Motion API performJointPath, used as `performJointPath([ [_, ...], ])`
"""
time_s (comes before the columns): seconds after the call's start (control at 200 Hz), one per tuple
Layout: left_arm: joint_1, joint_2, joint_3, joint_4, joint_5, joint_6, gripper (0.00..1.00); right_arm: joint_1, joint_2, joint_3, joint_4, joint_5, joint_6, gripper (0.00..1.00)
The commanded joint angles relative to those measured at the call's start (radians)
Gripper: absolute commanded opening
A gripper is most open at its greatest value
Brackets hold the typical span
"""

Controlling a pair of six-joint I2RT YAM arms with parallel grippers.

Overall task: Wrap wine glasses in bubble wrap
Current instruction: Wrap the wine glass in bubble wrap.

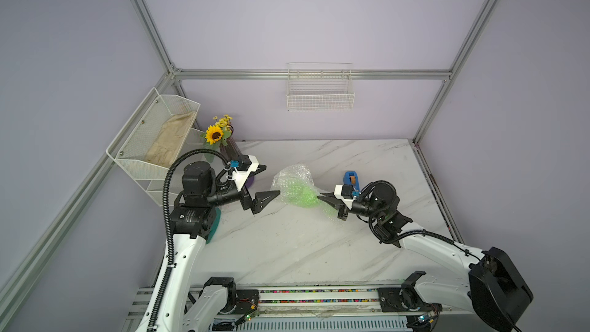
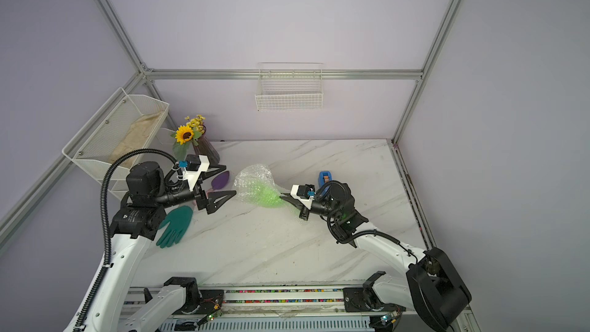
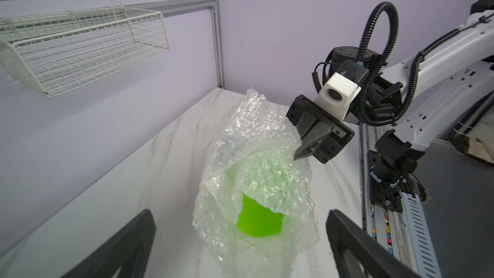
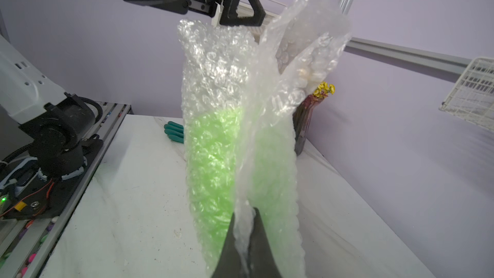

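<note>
The lime-green wine glass (image 1: 303,196) (image 2: 266,196) hangs above the marble table, bundled in the crinkly clear bubble wrap (image 1: 292,177) (image 2: 252,177). In the left wrist view a bare patch of the wine glass (image 3: 259,220) shows through a gap in the bubble wrap (image 3: 254,135). My left gripper (image 1: 269,182) (image 2: 230,179) (image 3: 240,225) is open wide at the bundle's left end, with nothing between its fingers. My right gripper (image 1: 319,198) (image 2: 281,198) (image 4: 244,209) is shut on a gathered fold of bubble wrap (image 4: 219,62) at the right end, with the wine glass (image 4: 213,156) just beyond it.
A dark purple vase with a sunflower (image 1: 228,148) stands at the back left. A blue tape dispenser (image 1: 350,178) sits behind the right arm. A teal glove (image 2: 175,225) and a purple object (image 2: 220,180) lie by the left arm. A mesh rack (image 1: 159,135) and a wire basket (image 1: 320,91) hang on the walls.
</note>
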Motion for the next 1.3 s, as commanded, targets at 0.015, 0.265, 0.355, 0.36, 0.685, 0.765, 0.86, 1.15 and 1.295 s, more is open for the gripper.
performJointPath([
  [0.015, -0.011, 0.032, -0.048, 0.084, 0.176, -0.033, 1.00, -0.004, -0.006, 0.040, 0.010, -0.101, 0.020, 0.00],
  [0.265, -0.075, 0.067, -0.047, 0.088, 0.194, -0.018, 1.00, -0.004, -0.004, 0.059, 0.004, -0.086, 0.024, 0.00],
  [0.355, -0.076, 0.055, -0.048, 0.087, 0.216, -0.021, 1.00, -0.004, 0.004, 0.068, -0.015, -0.047, 0.030, 0.00],
  [0.36, -0.076, 0.055, -0.048, 0.087, 0.219, -0.021, 1.00, -0.004, 0.005, 0.068, -0.015, -0.045, 0.030, 0.00],
  [0.685, -0.091, 0.074, -0.049, 0.076, 0.244, -0.021, 0.99, -0.004, 0.030, 0.090, -0.015, -0.048, 0.039, 0.00],
  [0.765, -0.090, 0.078, -0.040, 0.036, 0.178, 0.030, 0.88, -0.004, 0.026, 0.094, -0.014, -0.068, 0.035, 0.00],
  [0.86, -0.091, 0.085, -0.017, -0.001, 0.112, 0.068, 0.55, -0.004, 0.024, 0.095, -0.016, -0.081, 0.034, 0.00],
  [1.15, -0.117, 0.135, 0.065, -0.121, 0.066, 0.102, 0.18, 0.026, 0.150, 0.068, 0.220, -0.065, 0.236, 0.00],
  [1.295, -0.174, 0.194, 0.137, -0.239, -0.031, 0.128, 0.00, 0.115, 0.303, 0.081, 0.315, -0.011, 0.262, 0.00],
])
